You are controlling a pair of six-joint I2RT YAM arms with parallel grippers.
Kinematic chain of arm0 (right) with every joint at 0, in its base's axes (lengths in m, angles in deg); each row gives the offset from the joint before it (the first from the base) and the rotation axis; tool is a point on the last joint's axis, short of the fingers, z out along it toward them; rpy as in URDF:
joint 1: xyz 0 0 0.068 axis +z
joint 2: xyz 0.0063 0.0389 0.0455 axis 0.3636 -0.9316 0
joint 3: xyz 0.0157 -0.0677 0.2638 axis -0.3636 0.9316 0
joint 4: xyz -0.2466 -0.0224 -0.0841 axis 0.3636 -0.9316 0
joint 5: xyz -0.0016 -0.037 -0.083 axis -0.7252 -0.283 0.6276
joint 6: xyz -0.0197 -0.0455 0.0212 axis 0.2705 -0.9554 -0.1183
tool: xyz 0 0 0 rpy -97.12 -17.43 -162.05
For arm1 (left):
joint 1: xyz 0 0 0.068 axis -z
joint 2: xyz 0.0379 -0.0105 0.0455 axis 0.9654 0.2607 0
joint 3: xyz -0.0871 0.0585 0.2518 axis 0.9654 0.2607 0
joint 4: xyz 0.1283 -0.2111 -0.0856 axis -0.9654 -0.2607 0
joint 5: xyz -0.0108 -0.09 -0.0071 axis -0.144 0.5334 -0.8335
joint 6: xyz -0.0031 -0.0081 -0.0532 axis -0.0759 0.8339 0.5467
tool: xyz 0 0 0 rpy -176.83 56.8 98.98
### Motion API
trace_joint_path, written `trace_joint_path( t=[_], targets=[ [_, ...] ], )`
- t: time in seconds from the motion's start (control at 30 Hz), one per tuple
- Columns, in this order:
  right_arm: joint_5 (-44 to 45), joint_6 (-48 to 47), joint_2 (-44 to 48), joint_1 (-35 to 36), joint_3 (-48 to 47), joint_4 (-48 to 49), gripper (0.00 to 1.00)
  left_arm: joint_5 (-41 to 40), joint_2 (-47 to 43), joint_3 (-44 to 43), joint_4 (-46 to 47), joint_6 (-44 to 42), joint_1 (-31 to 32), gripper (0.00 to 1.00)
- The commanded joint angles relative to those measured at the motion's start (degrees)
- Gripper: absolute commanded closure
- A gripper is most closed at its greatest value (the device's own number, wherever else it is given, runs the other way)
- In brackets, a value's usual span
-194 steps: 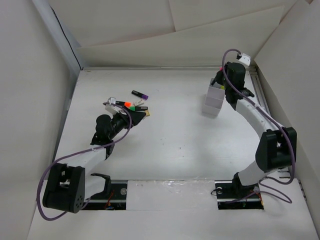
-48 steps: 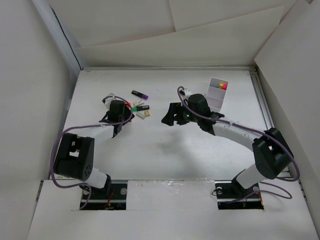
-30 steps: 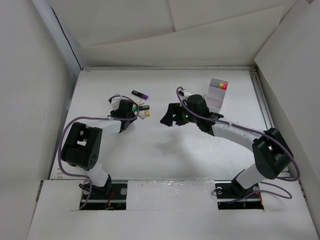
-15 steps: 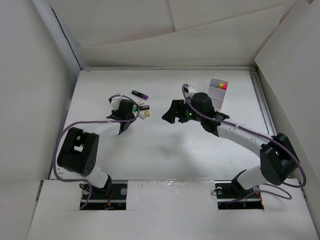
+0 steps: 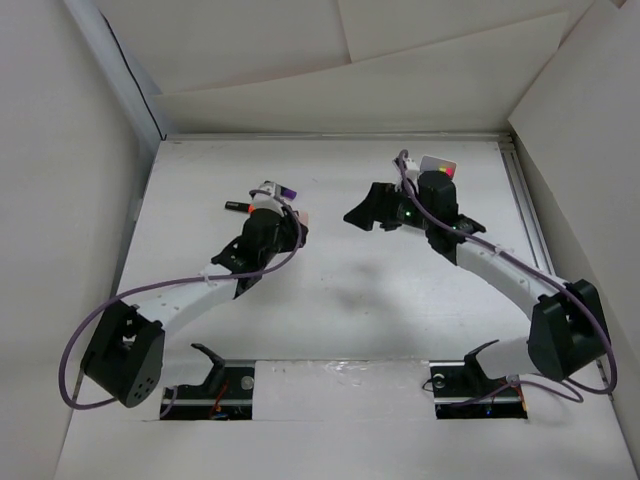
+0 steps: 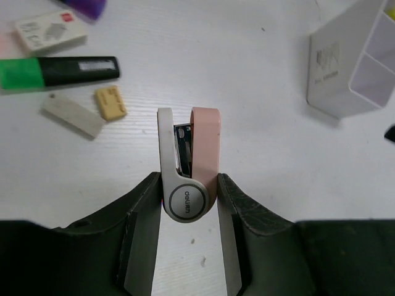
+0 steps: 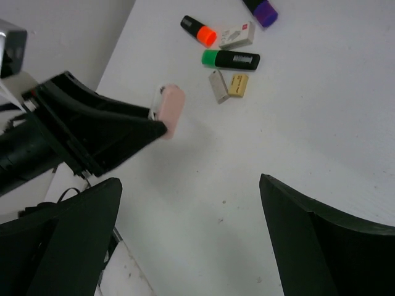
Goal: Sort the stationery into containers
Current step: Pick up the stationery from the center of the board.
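Right, my left hand [image 6: 188,185] is clamped on the stapler [image 6: 188,161], a finger pressed to each flank of its rounded end. The pink half is on the right and the grey half on the left, with the nose pointing away from me. From above, that hand [image 5: 290,228] sits mid-table, a little left of centre. I can't tell whether the stapler touches the table [image 5: 350,300].

Over to my right hand [image 7: 190,180]: fingers wide apart, nothing between them. It hangs over the table right of centre [image 5: 365,210], facing my left hand across a bare stretch.

Now the stationery, far left. The green marker [image 6: 58,71] lies flat, with a tan piece [image 6: 111,102] and a grey piece [image 6: 73,115] side by side just nearer me. A white block [image 6: 49,31] lies just beyond the green marker, the orange marker [image 7: 199,31] is beside that block, and the purple marker [image 7: 262,11] is farther off. All of them are loose on the table.

The box [image 5: 438,168] stands far right, just behind my right wrist, with bright tips showing in one compartment.
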Motion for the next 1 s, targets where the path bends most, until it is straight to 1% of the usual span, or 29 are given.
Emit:
trace_joint_path(
  t=[0.0, 0.07, 0.1, 0.2, 0.4, 0.63, 0.7, 0.9, 0.93, 0.97],
  targets=[
    [-5.4, 0.7, 2.2, -1.8, -0.7, 2.8, 0.01, 5.2, -1.4, 1.1, 7.0, -4.7, 5.1, 0.99],
    [-6.3, 1.2, 1.4, -1.8, -1.8, 2.8, 0.01, 5.2, -1.4, 1.1, 8.3, -6.3, 6.8, 0.99],
    [-7.5, 1.2, 0.7, -1.8, -1.8, 2.8, 0.01, 7.1, -2.1, 1.8, 9.1, -7.2, 7.5, 0.99],
    [-8.1, 1.8, -2.5, -1.3, -3.1, 2.8, 0.01, 11.7, -2.6, 4.3, 13.2, -7.7, 7.5, 0.99],
    [-8.1, 2.4, -6.1, -0.6, -3.0, 2.8, 0.01, 14.4, -3.9, 6.0, 15.4, -8.9, 7.5, 0.99],
    [-10.3, 5.6, -8.9, 2.1, -1.1, 8.6, 0.01, 18.3, -4.5, 6.0, 17.8, -8.9, 7.5, 0.99],
    [-10.3, 6.2, -9.4, 2.6, -0.4, 9.9, 0.02, 19.5, -4.5, 6.6, 17.8, -9.4, 7.5, 0.99],
    [-11.9, 7.5, -12.7, 3.6, -0.4, 13.4, 0.17, 20.7, -2.6, 6.6, 18.8, -9.9, 7.5, 0.99],
    [-12.5, 8.0, -13.6, 3.6, -0.4, 14.0, 0.22, 20.7, -2.6, 6.6, 18.8, -9.9, 7.5, 0.99],
    [-12.5, 8.0, -13.6, 3.6, -0.4, 14.0, 0.31, 20.7, -2.0, 6.6, 18.8, -9.9, 7.5, 0.99]
  ],
)
